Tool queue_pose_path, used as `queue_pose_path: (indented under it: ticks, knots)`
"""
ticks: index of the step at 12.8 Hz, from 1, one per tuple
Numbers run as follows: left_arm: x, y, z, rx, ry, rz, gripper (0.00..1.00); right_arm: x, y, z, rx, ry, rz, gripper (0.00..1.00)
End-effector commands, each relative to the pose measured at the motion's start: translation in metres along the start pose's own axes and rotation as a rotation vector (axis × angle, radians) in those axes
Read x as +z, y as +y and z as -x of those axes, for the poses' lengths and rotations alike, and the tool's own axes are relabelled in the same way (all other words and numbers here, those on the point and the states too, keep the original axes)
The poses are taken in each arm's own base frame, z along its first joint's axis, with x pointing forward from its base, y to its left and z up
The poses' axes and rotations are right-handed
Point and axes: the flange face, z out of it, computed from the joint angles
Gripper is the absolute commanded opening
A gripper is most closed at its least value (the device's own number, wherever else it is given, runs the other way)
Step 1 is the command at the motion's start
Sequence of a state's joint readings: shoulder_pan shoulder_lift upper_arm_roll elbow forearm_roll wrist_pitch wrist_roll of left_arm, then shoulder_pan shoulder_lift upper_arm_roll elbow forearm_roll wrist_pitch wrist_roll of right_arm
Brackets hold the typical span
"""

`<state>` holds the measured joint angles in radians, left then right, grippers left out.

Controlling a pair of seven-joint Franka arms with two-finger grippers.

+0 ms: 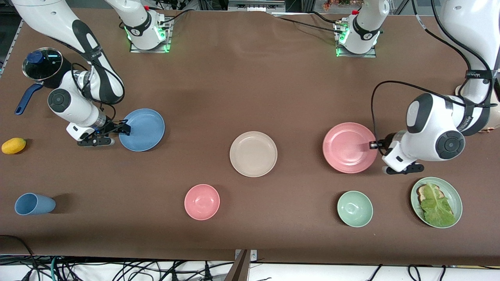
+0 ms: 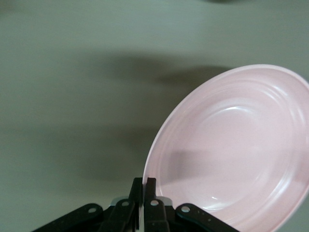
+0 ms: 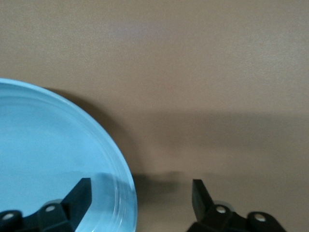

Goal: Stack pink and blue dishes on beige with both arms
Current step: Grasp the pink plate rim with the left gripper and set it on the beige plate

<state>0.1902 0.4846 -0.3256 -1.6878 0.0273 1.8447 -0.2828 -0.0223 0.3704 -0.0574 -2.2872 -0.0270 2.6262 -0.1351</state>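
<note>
Carry step on the left, grasp step on the right: left gripper [image 1: 373, 145] is pinched tight on the rim of the pink plate [image 1: 349, 147], fingers [image 2: 150, 189] squeezed together on the edge in the left wrist view, plate in the air toward the left arm's end of the table. Right gripper [image 1: 122, 128] is at the rim of the blue plate [image 1: 142, 129] toward the right arm's end, fingers [image 3: 83, 191] spread wide and straddling the edge, one over the plate and one outside, nothing gripped yet. Beige plate [image 1: 253, 153] lies mid-table between the two, bare on top. Neither plate looks stacked, so task is early. Next move likely calls for the left gripper to carry the pink plate over the beige one, then the blue rim clamped and the blue plate lifted and carried over in turn, without arms colliding.
</note>
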Motion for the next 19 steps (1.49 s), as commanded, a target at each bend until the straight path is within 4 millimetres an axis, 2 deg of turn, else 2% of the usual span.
queue_pose_path:
  ticks: [1, 3, 4, 6, 9, 10, 12, 15, 17, 18, 19]
  knots:
    - [-0.019, 0.058, 0.02, -0.063, -0.003, 0.058, 0.0, -0.001, 0.001, 0.002, -0.011, 0.012, -0.003, 0.81]
    - [-0.019, 0.115, 0.025, -0.078, 0.018, 0.074, 0.0, -0.001, 0.001, 0.002, -0.005, 0.007, -0.004, 0.71]
    - [-0.011, 0.144, 0.028, -0.08, 0.024, 0.08, 0.0, -0.002, 0.001, 0.002, -0.005, 0.007, -0.004, 0.63]
    - [0.018, 0.199, 0.04, -0.042, 0.032, 0.076, 0.0, -0.004, 0.0, 0.003, -0.005, 0.0, -0.007, 0.41]
    - [0.046, 0.256, 0.049, -0.037, 0.086, 0.119, 0.0, -0.006, -0.001, 0.004, -0.004, -0.013, -0.011, 0.08]
    - [0.057, 0.273, 0.05, -0.05, 0.103, 0.136, 0.0, -0.011, -0.001, 0.002, -0.005, -0.004, -0.01, 0.0]
    - [0.076, 0.295, 0.051, -0.07, 0.134, 0.123, 0.0, -0.029, 0.001, -0.005, -0.01, -0.004, -0.01, 0.0]
    - [0.091, 0.312, 0.048, -0.091, 0.157, 0.133, 0.0, -0.059, 0.002, -0.022, -0.004, -0.038, -0.023, 0.0]
    - [0.101, 0.316, 0.046, -0.089, 0.158, 0.14, 0.0, -0.096, 0.004, -0.045, -0.004, -0.068, -0.046, 0.0]
    - [0.099, 0.316, 0.046, -0.089, 0.16, 0.144, 0.07, -0.123, 0.006, -0.063, -0.027, -0.068, -0.073, 0.0]
    - [0.095, 0.315, 0.041, -0.086, 0.173, 0.147, 0.86, -0.147, 0.004, -0.077, -0.046, -0.07, -0.112, 0.0]
